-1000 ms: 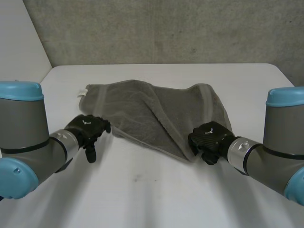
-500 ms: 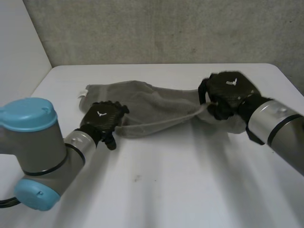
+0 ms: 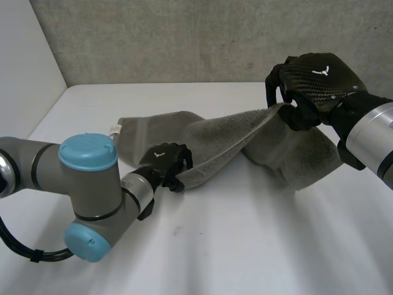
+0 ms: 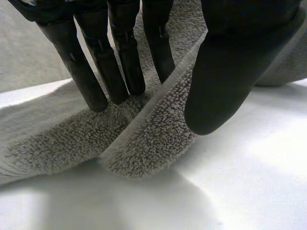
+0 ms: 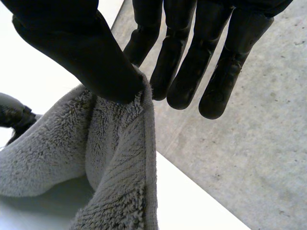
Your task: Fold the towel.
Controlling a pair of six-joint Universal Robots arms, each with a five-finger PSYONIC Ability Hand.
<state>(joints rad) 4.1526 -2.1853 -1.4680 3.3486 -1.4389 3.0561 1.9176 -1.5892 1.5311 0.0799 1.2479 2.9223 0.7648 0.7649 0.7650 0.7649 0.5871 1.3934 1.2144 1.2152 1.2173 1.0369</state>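
The grey towel (image 3: 245, 138) lies on the white table (image 3: 245, 246), partly lifted and drawn into a slanting band between my two hands.

My left hand (image 3: 166, 163) sits low, close over the table, at the towel's near corner. In my left wrist view its fingers (image 4: 120, 57) come down on the pile just behind the hemmed edge. The thumb (image 4: 225, 72) stands on the other side of that edge, so the corner is between them, not yet pinched. The tip of the corner rests on the table under my palm.

My right hand (image 3: 310, 80) is raised well above the table, at the upper end of the band. There my thumb (image 5: 86, 52) presses the towel's hem against a finger and pinches it. The other fingers reach out nearly straight beside it, free of the cloth. From this pinch the towel hangs down to the table in a loose flap below my right hand.

The rest of the towel lies on the table beyond my left hand, with a small white tag (image 3: 115, 129) at its edge.
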